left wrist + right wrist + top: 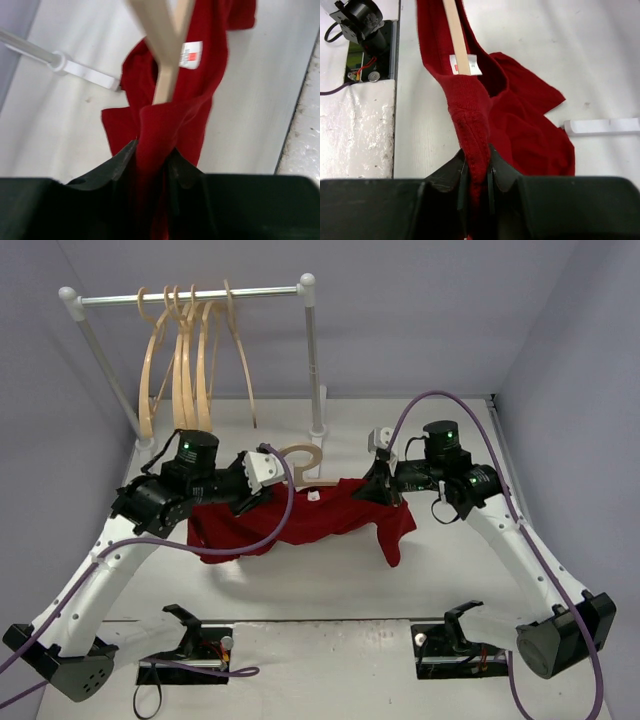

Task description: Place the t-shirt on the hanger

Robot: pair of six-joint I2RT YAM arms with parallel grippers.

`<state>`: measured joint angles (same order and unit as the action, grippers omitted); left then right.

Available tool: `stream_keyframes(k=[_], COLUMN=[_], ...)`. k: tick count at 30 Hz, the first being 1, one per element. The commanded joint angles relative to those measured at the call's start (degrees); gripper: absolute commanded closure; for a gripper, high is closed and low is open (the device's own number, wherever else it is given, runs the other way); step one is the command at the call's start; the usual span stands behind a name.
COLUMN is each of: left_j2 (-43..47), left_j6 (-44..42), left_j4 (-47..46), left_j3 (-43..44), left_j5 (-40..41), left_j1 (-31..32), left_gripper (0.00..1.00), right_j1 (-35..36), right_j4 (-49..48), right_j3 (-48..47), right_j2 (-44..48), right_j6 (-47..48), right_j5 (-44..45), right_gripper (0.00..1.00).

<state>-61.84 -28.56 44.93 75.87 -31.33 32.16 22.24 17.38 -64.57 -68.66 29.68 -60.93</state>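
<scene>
The dark-red t-shirt (310, 520) hangs stretched between my two grippers above the table, with one sleeve drooping at the right. The pale wooden hanger is inside it, and its hook (305, 455) sticks out above the collar. My left gripper (255, 490) is shut on the shirt's left shoulder; the left wrist view shows the cloth (170, 120) pinched at the gripper (152, 155), with the hanger arm (167, 45) running into it. My right gripper (383, 485) is shut on the right shoulder; in the right wrist view the gripper (476, 162) pinches the cloth (520, 115) beside the hanger arm (456, 35).
A white-and-metal rail stand (190, 297) at the back left carries several identical wooden hangers (190, 350). Its white foot shows in the left wrist view (90, 72) and in the right wrist view (602, 125). Two black fixtures (190, 640) (455, 635) sit at the near edge.
</scene>
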Motion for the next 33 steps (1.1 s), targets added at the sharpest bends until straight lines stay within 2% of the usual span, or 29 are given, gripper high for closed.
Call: stream_keyframes(k=[1, 7, 9, 11, 12, 13, 15, 17, 19, 23, 27, 30, 33], left_j2=[3.34, 7.00, 8.21, 9.54, 9.83, 10.16, 10.29, 9.78, 9.50, 10.44, 12.49, 13.66, 14.28], left_j6=[-1.21, -1.23, -1.20, -0.33, 0.19, 1.47, 3.76, 9.16, 12.89, 18.49, 20.83, 20.83, 21.16], left_j4=[-0.13, -0.02, -0.04, -0.10, -0.11, -0.16, -0.28, -0.29, -0.21, -0.20, -0.20, -0.22, -0.37], left_j3=[3.29, 0.76, -0.16, 0.29, 0.85, 2.47, 5.17, 10.69, 14.07, 17.38, 17.64, 16.29, 13.57], left_j5=[-1.66, -0.16, 3.28, 5.51, 6.57, 7.31, 10.30, 14.32, 21.88, 30.05, 34.17, 34.20, 33.82], left_j1=[-3.50, -7.06, -7.29, -7.29, -7.29, -7.29, -7.29, -7.29, -7.29, -7.29, -7.29, -7.29, -7.29], left_gripper=[0.70, 0.63, 0.61, 0.49, 0.35, 0.30, 0.29, 0.27, 0.27, 0.27, 0.27, 0.27, 0.27], right_j1=[-0.44, -0.53, -0.69, -0.79, -0.79, -0.85, -0.98, -0.97, -1.12, -1.89, -3.38, -3.43, -3.43], right_j4=[-4.99, -5.01, -5.08, -5.16, -5.17, -5.17, -5.12, -5.08, -4.93, -4.73, -3.64, 3.59, 6.66], right_j3=[-0.95, -1.26, -1.19, -1.33, -1.54, -2.14, -3.25, -5.97, -7.87, -9.06, -8.93, -10.13, -7.12], right_j2=[4.29, 5.12, 5.12, 5.12, 5.12, 5.12, 5.16, 5.50, 5.93, 9.80, 13.09, 12.17, 10.12], right_j6=[-0.85, -0.43, -0.50, -0.98, -1.67, -2.27, -4.52, -6.98, -10.09, -10.30, -10.28, -7.42, -8.17], right_j5=[0.95, 0.53, 0.70, 1.53, 2.05, 3.38, 5.71, 11.58, 16.34, 22.17, 24.97, 26.45, 26.20], right_gripper=[1.00, 1.00, 1.00, 1.00, 1.00, 1.00, 1.00, 1.00, 1.00, 1.00, 1.00, 1.00, 1.00])
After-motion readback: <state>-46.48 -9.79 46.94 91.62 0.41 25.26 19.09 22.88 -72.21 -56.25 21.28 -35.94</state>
